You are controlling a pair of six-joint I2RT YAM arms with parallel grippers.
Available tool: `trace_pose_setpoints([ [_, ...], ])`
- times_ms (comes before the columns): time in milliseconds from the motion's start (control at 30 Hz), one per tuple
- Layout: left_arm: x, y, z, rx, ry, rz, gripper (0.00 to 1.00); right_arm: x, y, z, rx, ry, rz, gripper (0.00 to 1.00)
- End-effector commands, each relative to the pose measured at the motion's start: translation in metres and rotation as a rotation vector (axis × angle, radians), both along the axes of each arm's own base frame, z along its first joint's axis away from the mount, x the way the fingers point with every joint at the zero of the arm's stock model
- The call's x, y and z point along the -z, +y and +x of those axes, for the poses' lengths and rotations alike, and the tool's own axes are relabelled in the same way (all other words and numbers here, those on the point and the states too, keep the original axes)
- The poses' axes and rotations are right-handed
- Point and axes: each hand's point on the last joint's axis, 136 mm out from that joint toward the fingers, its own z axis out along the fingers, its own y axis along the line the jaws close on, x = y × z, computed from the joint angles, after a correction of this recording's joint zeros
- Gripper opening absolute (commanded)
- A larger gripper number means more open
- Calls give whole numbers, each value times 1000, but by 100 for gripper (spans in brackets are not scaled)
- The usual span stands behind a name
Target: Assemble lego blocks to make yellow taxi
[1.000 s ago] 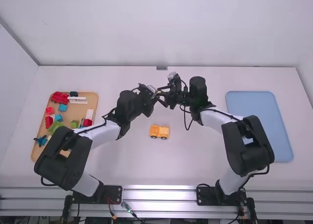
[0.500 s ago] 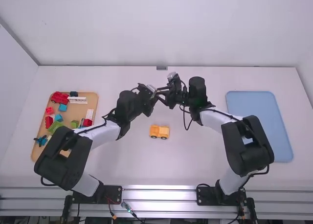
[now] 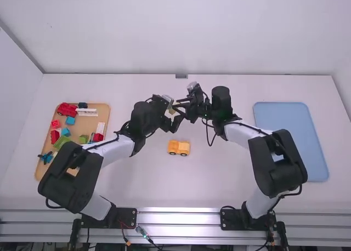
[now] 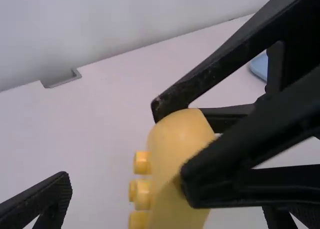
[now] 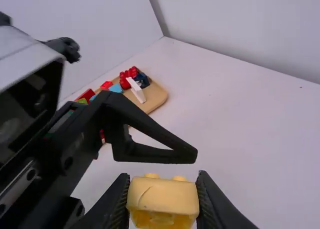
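One rounded yellow plastic block with side studs (image 5: 162, 196), held off the table between the two arms, near the middle.

Progress, judging by layout: partway. Done: yellow wheeled base piece (image 3: 179, 147) out on the white table (image 3: 142, 180). Left: fitting the rounded block to the base, plus any trim the design calls for. Not joined at this point.

Block vs grippers: squarely between the fingers of the right gripper (image 5: 162, 186), held across its sides, near the tips. Clamped, opening only as wide as the block. Also inside the span of the left gripper (image 4: 167, 194), with fingers spread wide, one to each side, holding nothing. Probably no contact with the left pads, but hard to be sure with so much overlap in the high view.

Likely step: handover or regrip. Next: draw the open left gripper away, right keeping hold of the block. Risk: twisting or dropping the block by catching it on the way out, or clashing fingertips.

Farther out: wooden tray (image 3: 104, 110) on the left arm's side, holding red, blue, green and white toy parts (image 3: 67, 109). Blue rectangular tray (image 3: 299, 144) on the right arm's side, well apart from the base piece.
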Motion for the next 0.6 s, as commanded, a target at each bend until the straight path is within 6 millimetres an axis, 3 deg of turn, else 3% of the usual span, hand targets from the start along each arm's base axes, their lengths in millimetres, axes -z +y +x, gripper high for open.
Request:
trace_pose_setpoints([
  [0,-23,-3,-6,94,-24,-52,99,-6,-6,-3,-83,-53,8,20],
  [167,-45,4,-22,353,-7,-121,99,-17,-19,-13,-219,-122,27,20],
  [233,-61,10,-40,543,-38,-155,99,-23,-24,-20,-284,-162,43,20],
  [333,-73,12,-55,694,-92,-190,99,-32,-26,-27,-346,-193,83,20],
  [567,-66,4,-61,774,-91,-206,99,-49,-25,-50,-488,-252,161,21],
])
